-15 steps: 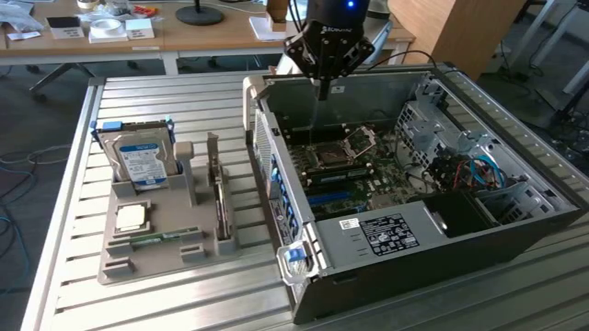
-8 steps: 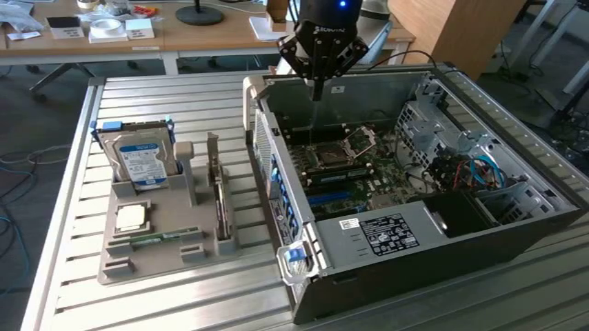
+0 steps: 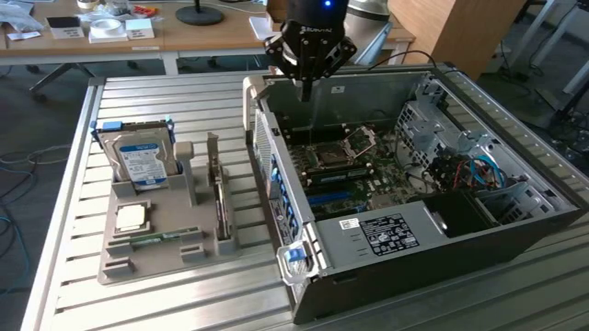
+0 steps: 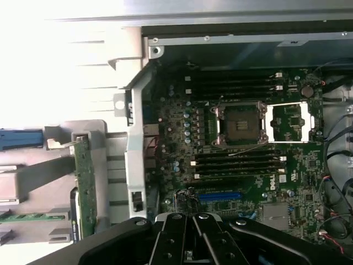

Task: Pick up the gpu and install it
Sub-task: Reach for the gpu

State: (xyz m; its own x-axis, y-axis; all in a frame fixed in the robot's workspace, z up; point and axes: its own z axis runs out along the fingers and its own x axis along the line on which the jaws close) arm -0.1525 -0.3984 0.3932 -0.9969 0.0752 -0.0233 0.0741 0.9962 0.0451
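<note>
Fingers [image 3: 303, 84] of the gripper [image 3: 304, 96] are clenched on nothing, above the open computer case [image 3: 368, 93] at upper centre. The gpu [image 3: 219, 200] stands on edge in the grey holder [image 3: 147, 265], lower left on the slatted table [image 3: 156, 103]; a strip of slats separates holder and case.

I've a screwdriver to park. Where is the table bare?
Bare slats: beyond the tray toward the table's far edge, and the near corner on the exterior view's right of the case. Crowded: the strip between tray and case.
</note>
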